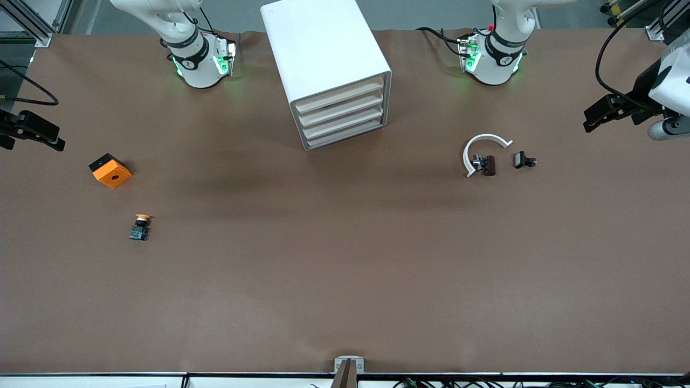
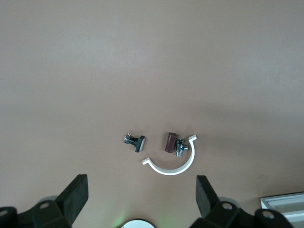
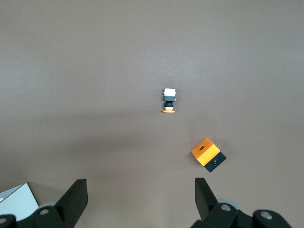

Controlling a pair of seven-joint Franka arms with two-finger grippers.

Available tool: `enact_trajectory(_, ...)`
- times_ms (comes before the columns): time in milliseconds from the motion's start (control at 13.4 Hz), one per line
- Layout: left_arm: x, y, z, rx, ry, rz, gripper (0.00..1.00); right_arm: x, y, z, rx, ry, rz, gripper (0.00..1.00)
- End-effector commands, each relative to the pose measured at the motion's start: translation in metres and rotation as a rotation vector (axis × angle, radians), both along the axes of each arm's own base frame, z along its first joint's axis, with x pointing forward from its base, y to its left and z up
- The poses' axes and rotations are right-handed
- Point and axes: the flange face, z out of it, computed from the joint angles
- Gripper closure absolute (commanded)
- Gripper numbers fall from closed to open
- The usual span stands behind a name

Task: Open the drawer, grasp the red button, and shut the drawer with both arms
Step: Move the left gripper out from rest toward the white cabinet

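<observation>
The white cabinet (image 1: 323, 59) stands on the table between the two arm bases, and its four cream-fronted drawers (image 1: 342, 116) are all shut. A corner of it shows in the left wrist view (image 2: 285, 202) and in the right wrist view (image 3: 16, 199). The red-capped button is not in view. My left gripper (image 1: 593, 116) is open and empty, held in the air at the left arm's end of the table; its wide-apart fingers frame the left wrist view (image 2: 140, 190). My right gripper (image 1: 32, 134) is open and empty over the right arm's end (image 3: 140, 192).
A yellow-capped button (image 1: 141, 226) (image 3: 168, 100) and an orange block (image 1: 110, 171) (image 3: 208, 152) lie toward the right arm's end. A white curved piece (image 1: 482, 148) (image 2: 173, 164), a brown part (image 1: 488, 164) and a small black part (image 1: 524, 160) lie toward the left arm's end.
</observation>
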Motion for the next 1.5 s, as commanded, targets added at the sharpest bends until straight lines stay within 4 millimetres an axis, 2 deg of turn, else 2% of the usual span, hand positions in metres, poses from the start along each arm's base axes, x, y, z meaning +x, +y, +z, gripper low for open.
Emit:
enact_trajectory(0, 0.001, 0.002, 0.006, 0.018, 0.002, -0.012, 0.00, 0.002, 0.002, 0.004, 0.010, 0.000, -0.001, 0.00)
enact_trajectory(374, 0.023, 0.002, -0.006, 0.014, 0.018, -0.012, 0.00, 0.002, 0.003, 0.004, 0.010, 0.000, 0.001, 0.00)
enact_trajectory(599, 0.047, -0.006, -0.027, 0.011, 0.048, -0.024, 0.00, 0.002, 0.003, 0.004, 0.010, 0.000, 0.001, 0.00)
enact_trajectory(824, 0.072, -0.014, -0.074, 0.007, 0.120, -0.042, 0.00, 0.002, 0.003, 0.004, 0.010, -0.001, 0.001, 0.00)
enact_trajectory(1048, 0.093, -0.042, -0.129, 0.009, 0.164, -0.014, 0.00, 0.003, 0.003, 0.004, 0.010, 0.000, 0.001, 0.00)
enact_trajectory(1273, 0.102, -0.078, -0.172, 0.034, 0.186, 0.204, 0.00, 0.003, 0.003, 0.004, 0.010, 0.000, 0.001, 0.00)
enact_trajectory(1423, 0.104, -0.103, -0.208, 0.036, 0.245, 0.385, 0.00, 0.003, 0.003, 0.003, 0.010, 0.002, 0.001, 0.00)
